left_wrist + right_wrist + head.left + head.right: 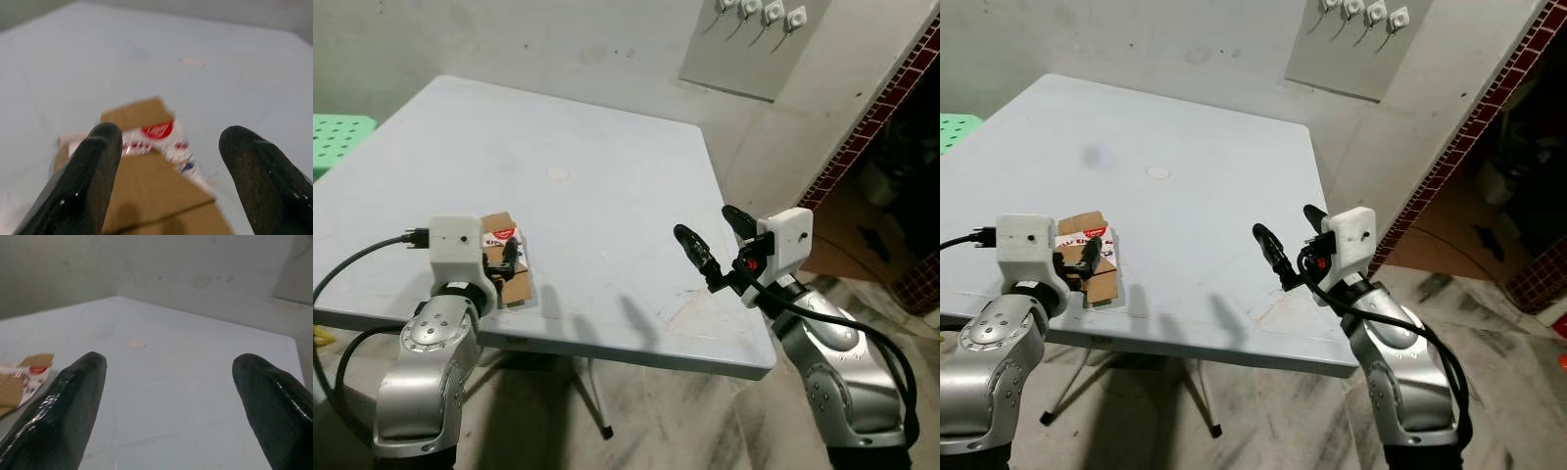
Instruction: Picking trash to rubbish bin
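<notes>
The table [607,196] was pale grey-blue, smooth and matte, with rounded corners and a few faint scuffs. Near its front edge on the robot's left lay the trash: a flat piece of brown cardboard [514,284] with a white and red printed wrapper [499,235] on top of it. The left gripper [509,257] was low over this trash, its two black, glossy fingers [85,171] spread apart on either side of the cardboard, not pinching it. The right gripper [717,240] hovered over the table's front right corner, well apart from the trash, its fingers also spread wide. The middle of the table was bare except for a small pale round spot [558,174]. Beyond the right edge was grey wall [783,127] and stained floor [705,421]; a green stool [337,137] stood at the far left.
</notes>
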Available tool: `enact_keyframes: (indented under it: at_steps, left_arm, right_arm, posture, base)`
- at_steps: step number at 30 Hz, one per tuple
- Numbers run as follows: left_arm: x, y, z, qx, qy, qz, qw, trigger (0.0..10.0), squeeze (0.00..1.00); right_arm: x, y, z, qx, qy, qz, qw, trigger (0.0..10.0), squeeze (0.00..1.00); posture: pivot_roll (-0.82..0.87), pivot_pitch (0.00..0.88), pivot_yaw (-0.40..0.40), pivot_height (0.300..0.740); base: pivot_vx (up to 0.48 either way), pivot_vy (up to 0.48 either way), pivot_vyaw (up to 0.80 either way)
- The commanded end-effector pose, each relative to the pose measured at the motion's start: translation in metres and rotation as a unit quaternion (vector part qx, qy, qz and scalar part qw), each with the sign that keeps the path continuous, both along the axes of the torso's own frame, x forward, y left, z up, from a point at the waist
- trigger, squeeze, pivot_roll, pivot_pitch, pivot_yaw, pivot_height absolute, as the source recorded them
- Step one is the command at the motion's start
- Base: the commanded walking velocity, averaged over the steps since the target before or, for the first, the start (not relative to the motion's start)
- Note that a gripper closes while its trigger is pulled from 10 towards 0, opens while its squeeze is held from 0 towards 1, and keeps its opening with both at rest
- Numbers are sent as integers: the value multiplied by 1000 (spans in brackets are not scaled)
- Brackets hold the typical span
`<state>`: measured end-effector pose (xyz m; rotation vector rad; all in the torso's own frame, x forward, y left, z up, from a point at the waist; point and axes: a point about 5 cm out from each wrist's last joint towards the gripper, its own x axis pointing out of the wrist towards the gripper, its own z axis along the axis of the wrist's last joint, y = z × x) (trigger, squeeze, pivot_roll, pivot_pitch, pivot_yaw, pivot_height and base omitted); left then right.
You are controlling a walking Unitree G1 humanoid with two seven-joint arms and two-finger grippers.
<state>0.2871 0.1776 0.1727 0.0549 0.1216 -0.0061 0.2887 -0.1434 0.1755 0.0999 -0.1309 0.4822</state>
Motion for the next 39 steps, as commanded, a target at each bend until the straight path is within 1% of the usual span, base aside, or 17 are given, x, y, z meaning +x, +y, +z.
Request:
enact_keyframes:
  at_steps: [1,2,3,6,7,8,9,10,11,13,15,16,18,19,23,25,39]
  left_arm:
    - [4,-9,3,3,-10,-26,1000,10000,0]
    - [5,-12,3,2,-11,-33,999,10000,0]
    - [6,-15,2,2,-13,-42,999,10000,0]
    - [6,-15,2,2,-13,-42,999,10000,0]
    - [6,-18,1,2,-19,-50,999,10000,0]
    - [5,-24,-3,-6,-33,-65,997,10000,0]
    - [3,-28,-6,-12,-44,-75,996,10000,0]
    - [3,-28,-6,-12,-44,-75,996,10000,0]
    - [1,-33,-12,-21,-45,-86,995,10000,0]
    - [1,-33,-12,-21,-45,-86,995,10000,0]
    - [-1,-39,-23,-44,-47,-104,993,10000,0]
    - [0,-42,-29,-46,-39,-113,992,10000,0]
    - [1,-43,-33,-51,-35,-118,991,10000,0]
    - [2,-44,-36,-57,-31,-124,990,10000,0]
    - [3,-43,-38,-65,-30,-126,989,10000,0]
    - [6,-39,-38,-72,-46,-121,989,10000,0]
    - [9,-38,-40,-75,-52,-121,988,10000,0]
  right_arm:
    - [0,-13,-1,14,0,-35,999,10000,0]
    - [0,-18,-4,21,4,-55,998,10000,0]
    - [-2,-24,-10,19,8,-87,996,10000,0]
    - [-2,-24,-10,19,8,-87,996,10000,0]
    - [-4,-29,-17,15,13,-116,993,10000,0]
    - [-11,-35,-30,3,25,-155,988,10000,0]
    - [-17,-38,-39,-7,32,-179,983,10000,0]
    - [-17,-38,-39,-7,32,-179,983,10000,0]
    - [-24,-36,-49,-25,43,-182,982,10000,0]
    - [-24,-36,-49,-25,43,-182,982,10000,0]
    - [-35,-28,-67,-53,64,-163,983,10000,0]
    - [-38,-25,-74,-66,72,-155,983,10000,0]
    - [-37,-23,-77,-69,76,-154,983,10000,0]
    - [-36,-22,-78,-69,76,-155,983,10000,0]
    - [-32,-22,-77,-66,72,-159,982,10000,0]
    - [-28,-20,-75,-70,57,-164,982,10000,0]
    - [-25,-13,-77,-67,51,-153,985,10000,0]
  posture:
    - [24,0,-130,740]
    - [19,0,-115,740]
    - [11,0,-96,740]
    - [11,0,-96,740]
    - [3,0,-82,740]
    - [-15,0,-64,740]
    - [-17,0,-62,740]
    - [-17,0,-62,740]
    - [-25,0,-58,740]
    - [-25,0,-58,740]
    - [-36,0,-55,740]
    - [-36,0,-56,740]
    - [-36,0,-58,740]
    - [-37,0,-57,740]
    - [-32,0,-61,740]
    - [-24,0,-65,740]
    - [-22,0,-63,740]
  base:
    - [0,0,0]
    - [0,0,0]
    - [0,0,0]
    - [0,0,0]
    - [0,0,0]
    - [0,0,0]
    - [0,0,0]
    - [0,0,0]
    - [0,0,0]
    - [0,0,0]
    - [0,0,0]
    - [0,0,0]
    - [0,0,0]
    - [0,0,0]
    - [0,0,0]
    - [0,281,0]
    - [0,307,0]
